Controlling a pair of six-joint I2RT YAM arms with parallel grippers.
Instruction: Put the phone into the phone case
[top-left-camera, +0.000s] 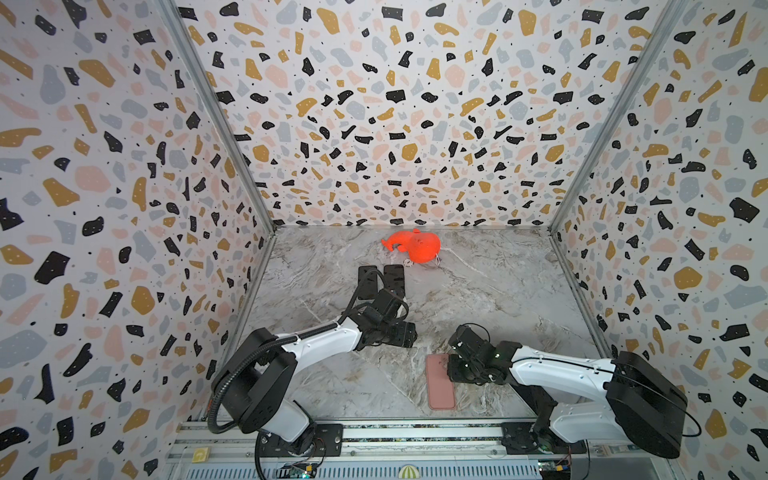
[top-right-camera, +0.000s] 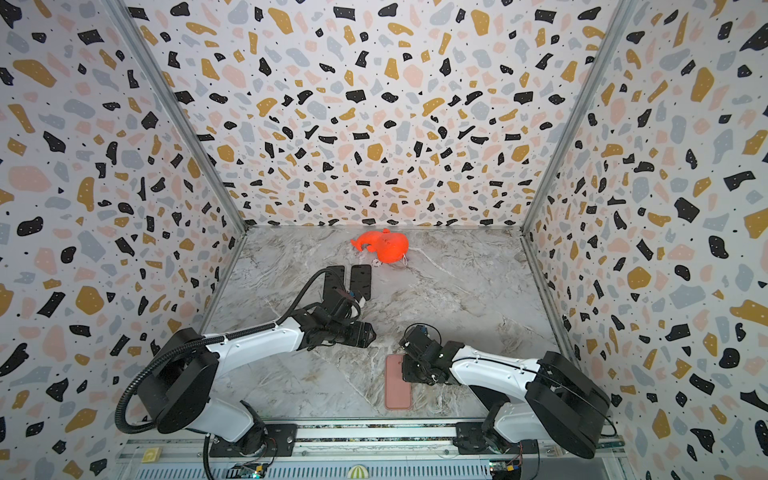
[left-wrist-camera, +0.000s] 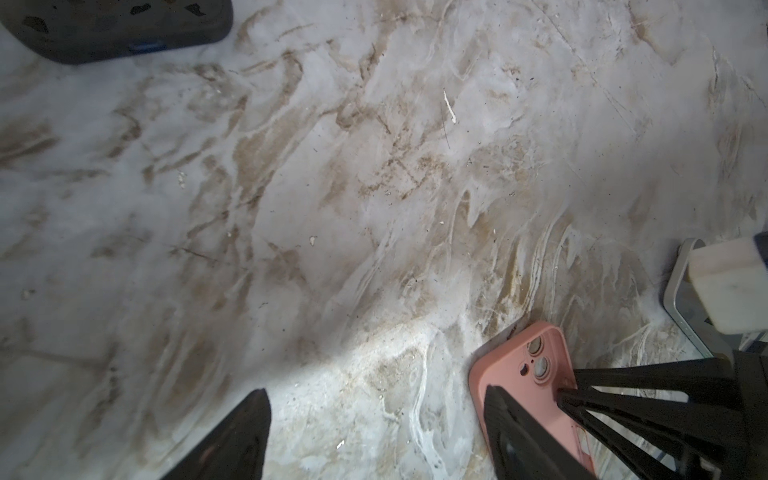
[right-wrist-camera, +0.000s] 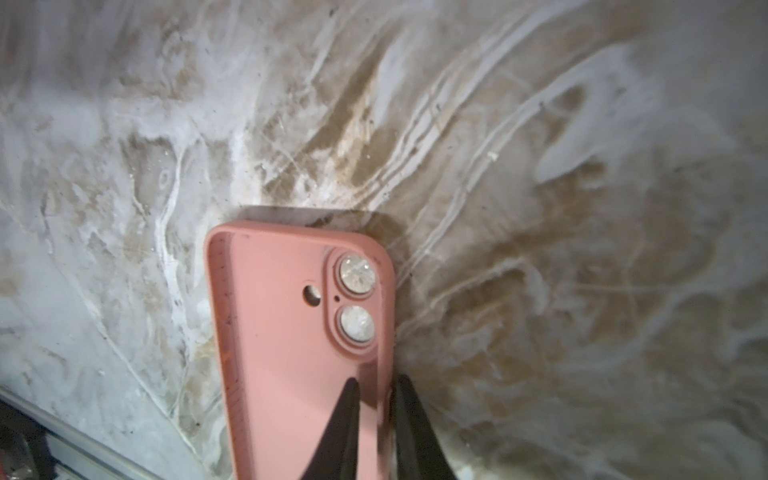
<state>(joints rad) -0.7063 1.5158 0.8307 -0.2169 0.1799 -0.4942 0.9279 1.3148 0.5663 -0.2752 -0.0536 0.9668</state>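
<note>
On the left, toward the far edge of the tabletop (top-left-camera: 498, 291), two dark slabs (top-left-camera: 368, 282) lie side by side. The phone's gotta be the dark, metal-edged slab near the front right, partly under the right arm. Next over, the left gripper (left-wrist-camera: 378, 392) hangs above bare marble near the middle, fingers spread wide, nothing in them. The pink phone case (top-left-camera: 439, 386) lies flat by the front edge, about mid-width, open side up, camera holes at its far end. The right gripper (right-wrist-camera: 376, 380) straddles the case wall facing the tabletop's right edge, one finger inside and one outside, with a sliver of gap. Whether it's actually pinching, I can't tell.

The case looks like soft, light silicone, so I'd expect that wall to flex. Pin it down rather than lift it by the lip. The phone should be stiff, slick and heavier, so grab it across the long edges, mid-length.
</note>
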